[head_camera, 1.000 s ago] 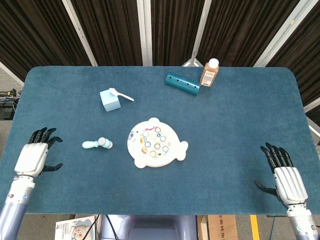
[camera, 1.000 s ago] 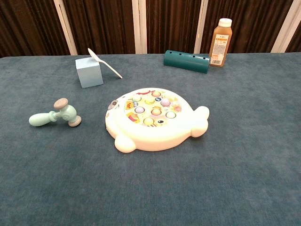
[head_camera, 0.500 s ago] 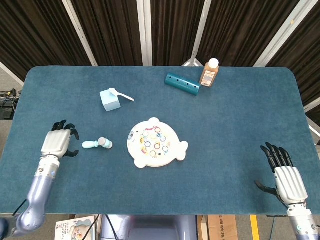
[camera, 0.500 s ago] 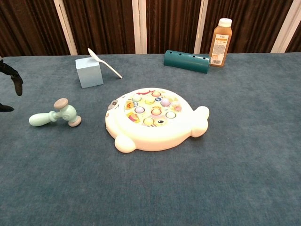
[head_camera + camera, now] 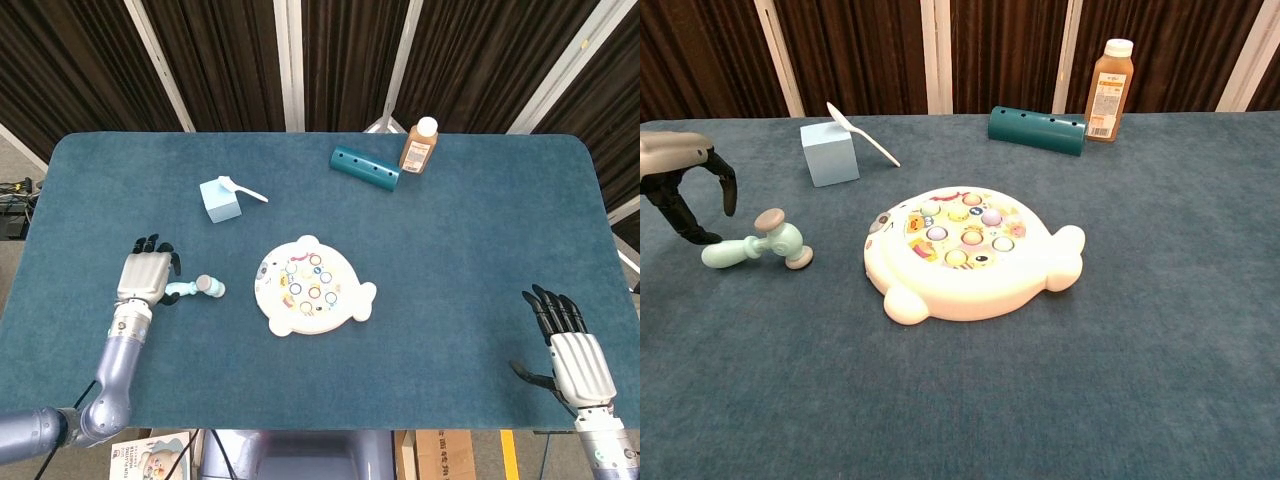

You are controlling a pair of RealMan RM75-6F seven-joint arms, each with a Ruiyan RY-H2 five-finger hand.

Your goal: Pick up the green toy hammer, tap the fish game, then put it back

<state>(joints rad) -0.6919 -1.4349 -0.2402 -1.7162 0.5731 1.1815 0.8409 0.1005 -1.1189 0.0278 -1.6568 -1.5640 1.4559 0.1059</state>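
Closing in from the desk's near-left edge, the left robot hand now arrives at the handle end of the green toy hammer, while the right robot hand stays parked at the near-right edge and nothing else on the desk shifts. The left robot hand hangs over the hammer's handle tip with its dark fingers curved downward and apart, holding nothing; whether a fingertip already brushes the handle cannot be told from either view. The right robot hand lies palm-down with its fingers spread, also holding nothing.

The hammer rests flat on the desk, its long axis running away from the left robot hand toward the fish game: handle nearest the hand, head at the far end, pointing at the game. The fish game sits just beyond the hammer's head, on the side away from the left robot hand, and well apart from the right robot hand. The left robot hand is plainly the nearer one, and the coming grasp likely turns on settling its fingers across that handle, at right angles to the hammer's length, before lifting. The tapping and the return are not yet begun.
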